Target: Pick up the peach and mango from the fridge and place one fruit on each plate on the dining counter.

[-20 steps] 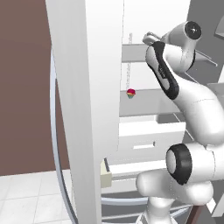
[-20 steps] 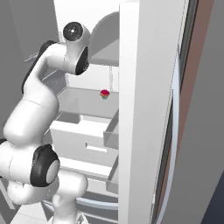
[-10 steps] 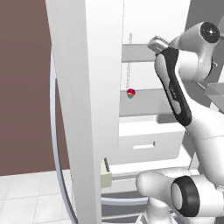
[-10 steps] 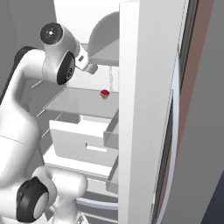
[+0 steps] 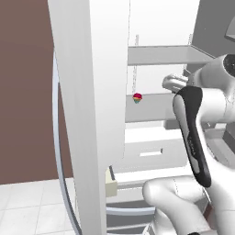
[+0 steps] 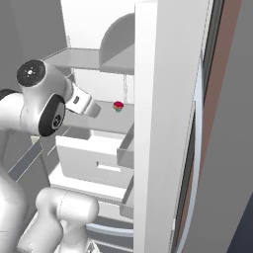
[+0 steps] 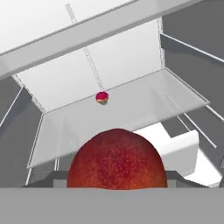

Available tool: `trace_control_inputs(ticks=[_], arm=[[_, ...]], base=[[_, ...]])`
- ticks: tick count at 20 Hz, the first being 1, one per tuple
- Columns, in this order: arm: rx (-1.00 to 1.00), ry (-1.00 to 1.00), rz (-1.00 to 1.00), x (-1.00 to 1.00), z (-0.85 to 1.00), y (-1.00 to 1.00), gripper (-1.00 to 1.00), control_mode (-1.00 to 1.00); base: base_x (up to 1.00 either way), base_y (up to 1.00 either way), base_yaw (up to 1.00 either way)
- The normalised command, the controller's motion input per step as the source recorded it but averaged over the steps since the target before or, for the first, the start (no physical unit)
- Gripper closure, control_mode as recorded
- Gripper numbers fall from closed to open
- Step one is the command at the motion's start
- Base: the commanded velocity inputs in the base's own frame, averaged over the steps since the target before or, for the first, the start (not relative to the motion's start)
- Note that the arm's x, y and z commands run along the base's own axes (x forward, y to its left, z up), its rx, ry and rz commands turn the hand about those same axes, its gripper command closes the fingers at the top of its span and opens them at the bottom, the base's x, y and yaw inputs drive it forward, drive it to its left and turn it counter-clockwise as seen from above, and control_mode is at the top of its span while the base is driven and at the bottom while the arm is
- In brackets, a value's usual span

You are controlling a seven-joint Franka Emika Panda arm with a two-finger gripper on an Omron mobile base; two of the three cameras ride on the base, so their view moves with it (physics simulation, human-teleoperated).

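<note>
**Ana:** Fridge (image 6: 99, 158) interior, white shelves all around. Where is the gripper (image 7: 116, 181)?

**Ben:** In front of the middle shelf (image 7: 122, 116), with the jaws closed on the peach (image 7: 117, 159). In the hand view the red fruit sits right at the bottom, between the fingers, with the shelf lying beyond it.

**Ana:** And the mango (image 7: 102, 97)?

**Ben:** Far back on that same shelf, a small red-and-green fruit near the rear wall. From the left base view the mango (image 5: 137, 97) sits beside the door (image 5: 92, 92) edge; from the right, the mango (image 6: 118, 105) is just beyond the wrist. It is well apart from the peach.

**Ana:** What could go wrong from here?

**Ben:** First, I think the grip. The peach is round and smooth, and I cannot see how far the pads wrap it, so a quick swing out could let it roll free and fall onto the drawers (image 6: 94, 158) below.

**Ana:** And the surroundings?

**Ben:** Tight. The upper shelf (image 5: 160, 55) hangs above the hand and the open door stands close on the left side. A wide elbow swing while backing out could clip either one and jolt the fruit loose.

**Ana:** The plates?

**Ben:** I can't judge that leg from these views. The mango stays for a second trip, and a deep reach will be needed for it.
</note>
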Motion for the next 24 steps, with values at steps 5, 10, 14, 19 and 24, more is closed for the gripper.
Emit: trace_control_inputs(ticks=[5,10,14,19,24], arm=[[-0.25,0.02,0.00,-1.00,-1.00,0.33,1.00,-1.00],[-0.08,-0.04,0.00,-0.98,-1.00,0.02,1.00,-1.00],[0.00,-0.02,0.04,-0.56,-0.63,0.00,1.00,-1.00],[0.00,-0.06,0.06,-0.03,-0.54,0.03,1.00,-1.00],[0.00,-0.07,0.03,0.06,-0.63,0.03,1.00,-1.00]], base=[[0.00,0.00,0.00],[0.00,0.00,0.00],[0.00,0.00,0.00],[0.00,0.00,0.00],[0.00,0.00,0.00]])
